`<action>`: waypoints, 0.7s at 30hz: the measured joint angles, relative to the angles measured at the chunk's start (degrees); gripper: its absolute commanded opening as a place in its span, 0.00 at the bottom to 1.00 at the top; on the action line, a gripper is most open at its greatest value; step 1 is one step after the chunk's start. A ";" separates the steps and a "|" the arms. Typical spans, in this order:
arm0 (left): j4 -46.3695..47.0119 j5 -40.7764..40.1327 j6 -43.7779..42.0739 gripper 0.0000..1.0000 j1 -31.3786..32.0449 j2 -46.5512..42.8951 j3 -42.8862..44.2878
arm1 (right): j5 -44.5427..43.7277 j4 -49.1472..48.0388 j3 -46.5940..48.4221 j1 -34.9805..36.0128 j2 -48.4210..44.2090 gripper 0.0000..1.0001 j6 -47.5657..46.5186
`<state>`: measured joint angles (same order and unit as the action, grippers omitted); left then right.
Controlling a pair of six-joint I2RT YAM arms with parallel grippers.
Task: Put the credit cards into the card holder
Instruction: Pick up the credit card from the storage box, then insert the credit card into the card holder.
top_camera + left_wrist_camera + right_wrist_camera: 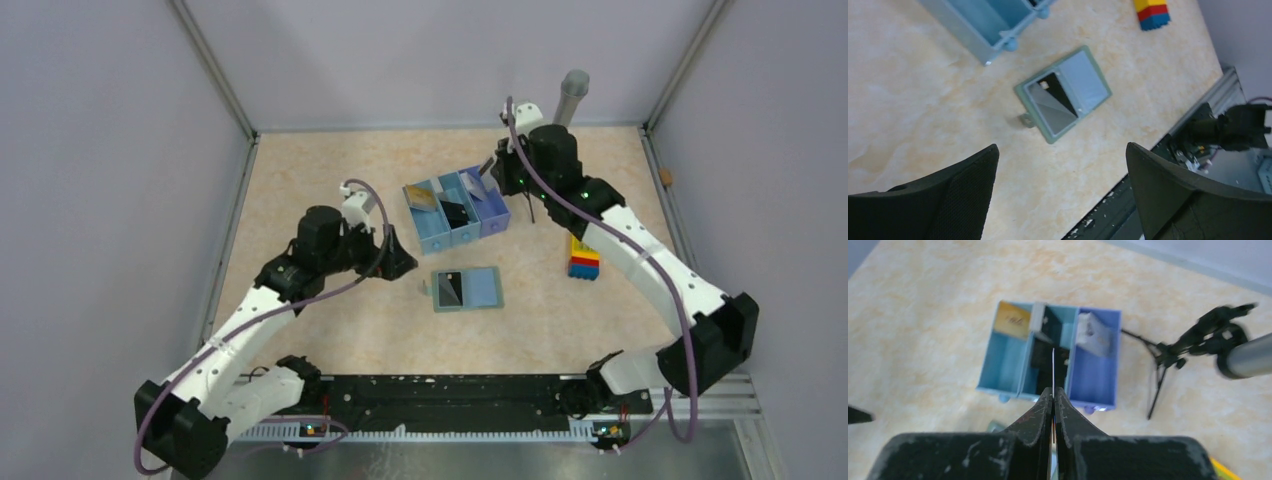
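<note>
The left end effector [1062, 155] hovers over the desk [923, 100] with its jaws spread wide and nothing between them, near the left of the card holder [1087, 82]. The card holder lies open and flat mid-desk, light blue inside, with a dark card [1058, 90] on its left panel. Just beyond it stands a blue three-compartment tray [1003, 365]. A gold card [1012, 319] leans in its left compartment, a black card [1040, 357] in the middle and a grey card [1093, 332] in the right. Above the tray, the right end effector [1053, 397] is clamped on a thin card [1053, 367], seen edge-on. A stack of coloured blocks [584, 258] sits further right.
</note>
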<state>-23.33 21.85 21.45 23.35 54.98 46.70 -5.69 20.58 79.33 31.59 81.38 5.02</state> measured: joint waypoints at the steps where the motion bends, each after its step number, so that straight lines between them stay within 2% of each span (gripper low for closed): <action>1: 1.62 0.46 0.70 0.96 2.29 0.02 -0.59 | 1.90 0.31 -1.49 0.00 -1.66 0.00 0.28; 3: 5.35 2.43 2.16 0.96 6.58 0.33 -2.14 | 7.21 1.75 -5.73 0.00 -5.25 0.00 1.11; 7: 12.94 6.88 4.92 0.96 11.21 2.71 -4.92 | 19.74 5.11 -14.91 -0.02 -10.03 0.00 2.34; 14: 19.28 11.78 5.66 0.96 18.12 7.76 -5.73 | 43.91 6.80 -26.25 0.00 -15.26 0.00 5.22; 15: 20.35 12.52 5.68 0.91 19.15 8.66 -5.73 | 46.62 6.29 -27.45 0.02 -15.80 0.00 5.75; 18: 22.84 15.08 6.12 0.59 21.70 10.95 -5.73 | 53.62 4.72 -30.29 0.09 -16.41 0.00 7.23; 21: 25.29 17.35 7.13 0.35 23.52 12.70 -5.75 | 57.81 3.28 -31.71 0.20 -16.41 0.00 8.46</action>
<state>1.96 39.20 28.58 46.87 67.68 40.95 52.12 23.86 47.62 31.79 64.97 13.47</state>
